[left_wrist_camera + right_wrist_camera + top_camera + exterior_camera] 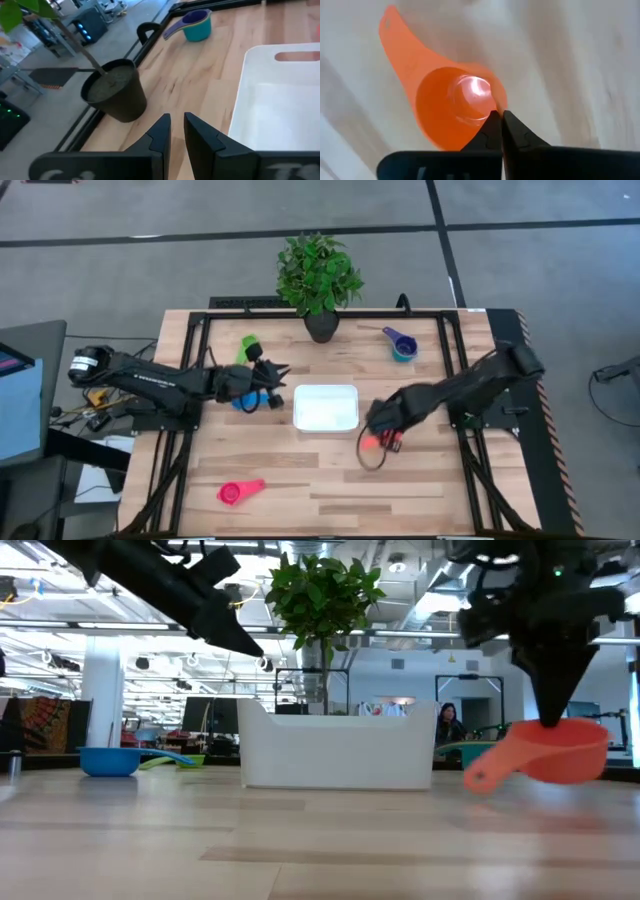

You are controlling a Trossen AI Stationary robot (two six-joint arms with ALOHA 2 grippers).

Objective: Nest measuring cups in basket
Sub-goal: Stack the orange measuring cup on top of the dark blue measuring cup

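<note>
Jaws of the right gripper (499,120) pinch the rim of the orange cup (452,107), just off the counter (420,480) beside the white basket (325,408). Picking up is the step now. Next, it needs carrying over the basket and letting go. The left gripper (176,131) waits, jaws slightly apart, holding nothing.

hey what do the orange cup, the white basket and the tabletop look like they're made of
Orange cup: likely glossy, slightly translucent plastic, given the bright highlight inside. White basket: probably smooth, matte plastic with rounded corners. Tabletop: pale wood, with visible plank seams and grain.
</note>
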